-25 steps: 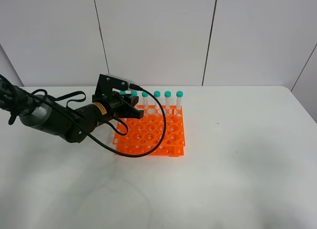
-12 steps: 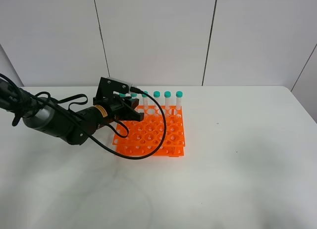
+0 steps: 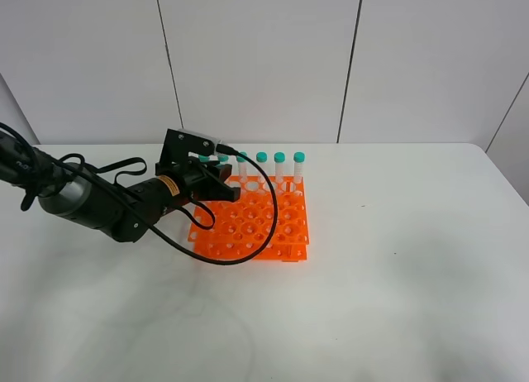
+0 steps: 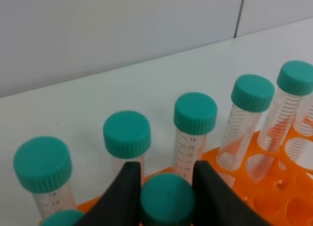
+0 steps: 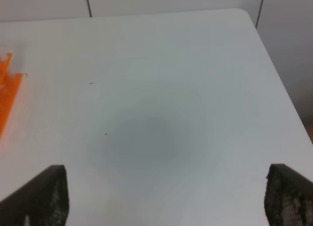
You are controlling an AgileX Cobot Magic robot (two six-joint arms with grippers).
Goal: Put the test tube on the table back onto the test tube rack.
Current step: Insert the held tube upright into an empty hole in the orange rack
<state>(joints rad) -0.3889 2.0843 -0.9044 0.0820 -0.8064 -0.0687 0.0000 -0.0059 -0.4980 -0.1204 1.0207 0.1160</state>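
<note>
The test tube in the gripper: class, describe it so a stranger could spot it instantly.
Find the orange test tube rack on the white table, then the black left gripper at its back-left corner. The test tube is the only teal-capped one clamped between fingers.

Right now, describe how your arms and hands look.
The left arm is black and grey with a yellow label, a boxy black camera mount and looping black cables. Its hand has matte black fingers. The right hand has dark, rough-textured fingertips.
</note>
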